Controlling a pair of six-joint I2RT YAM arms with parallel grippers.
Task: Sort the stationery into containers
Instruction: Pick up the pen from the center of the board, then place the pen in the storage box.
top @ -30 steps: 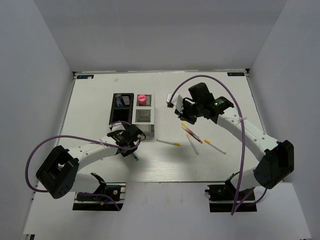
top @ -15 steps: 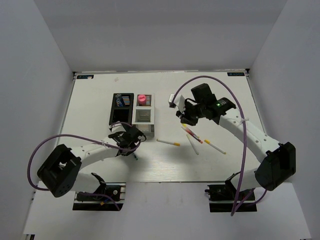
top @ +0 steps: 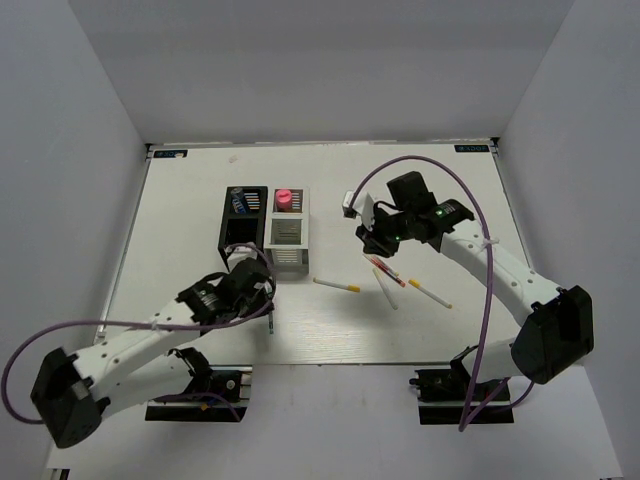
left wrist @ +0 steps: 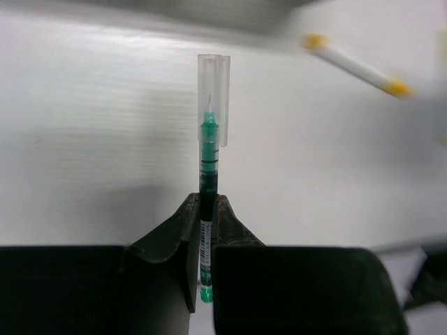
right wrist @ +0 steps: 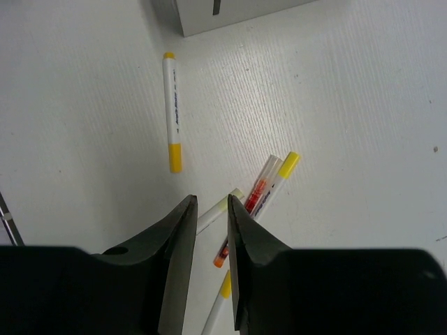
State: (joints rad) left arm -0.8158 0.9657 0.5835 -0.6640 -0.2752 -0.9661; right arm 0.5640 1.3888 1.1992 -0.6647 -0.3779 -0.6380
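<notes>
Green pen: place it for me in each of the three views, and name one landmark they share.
Top external: green pen just below the left gripper, thin and faint.
Left wrist: centre, upright, clamped in that gripper, clear cap on top.
Right wrist: not in it.
Shared landmark: the lone yellow-tipped stick, right of the pen from above, upper right in left wrist, upper left in right wrist.
</notes>
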